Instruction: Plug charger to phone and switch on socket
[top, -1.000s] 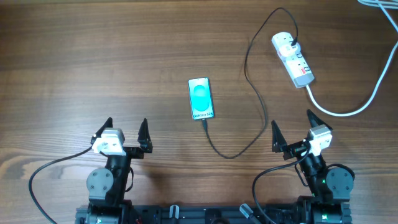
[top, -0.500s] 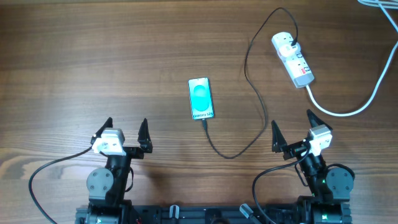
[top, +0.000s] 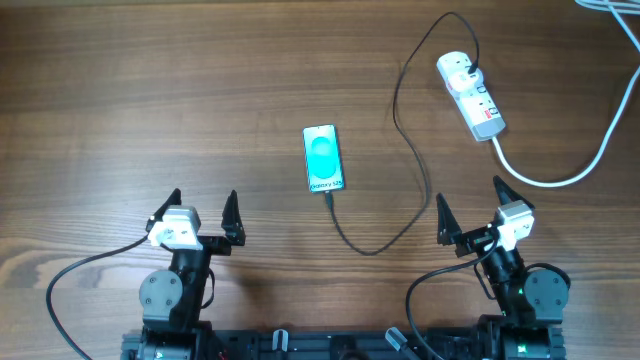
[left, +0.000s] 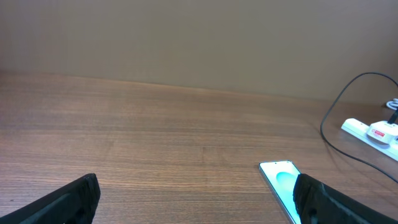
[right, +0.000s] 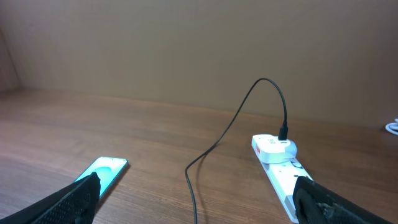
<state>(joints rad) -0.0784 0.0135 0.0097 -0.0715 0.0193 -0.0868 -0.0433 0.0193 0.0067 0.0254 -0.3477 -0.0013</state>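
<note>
The phone (top: 323, 158) lies flat mid-table, teal screen up; it also shows in the left wrist view (left: 280, 179) and the right wrist view (right: 104, 172). The thin black charger cable (top: 410, 150) runs from the phone's near end, loops right and up to a black plug in the white socket strip (top: 471, 96), seen in the right wrist view too (right: 278, 167). The cable tip sits at the phone's bottom edge. My left gripper (top: 203, 212) is open and empty near the front left. My right gripper (top: 468, 208) is open and empty at the front right.
A thick white cord (top: 590, 160) curves from the socket strip toward the right table edge. The wooden table (top: 150, 100) extends left and back; a plain wall stands behind it in the wrist views.
</note>
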